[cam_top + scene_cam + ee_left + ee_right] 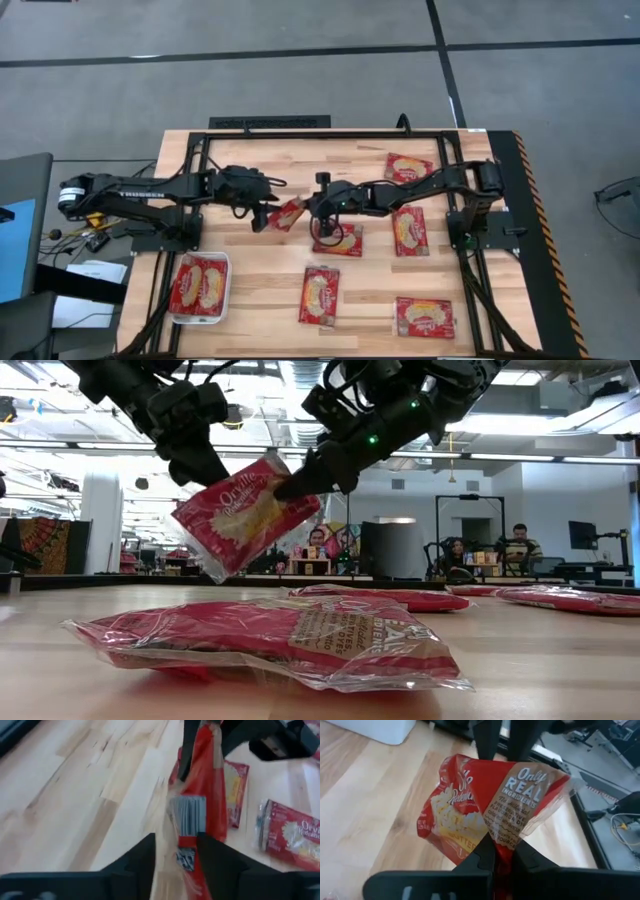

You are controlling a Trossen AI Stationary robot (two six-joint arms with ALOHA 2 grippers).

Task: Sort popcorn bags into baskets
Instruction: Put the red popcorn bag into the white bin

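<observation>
Barcode (187,815) in left wrist view only.

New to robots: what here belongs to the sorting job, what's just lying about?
Job: flat red plastic popcorn bags; lifted bag between left gripper and right gripper, mid-table; white shallow rectangular tray.
Lying about: white paper sheets beside the wooden table.

**Glossy film on pale wood**

The popcorn bag (245,510) held aloft is crinkled, shiny plastic film, red with a clear sealed edge. The bag (270,640) lying nearest the low camera shows the same wrinkled gloss (light catches its folds). The table (260,270) is smooth, pale butcher-block wood with a faint sheen. At seven o'clock on it, the white tray (224,290) looks like smooth matt plastic. Both arms are matt black.
</observation>
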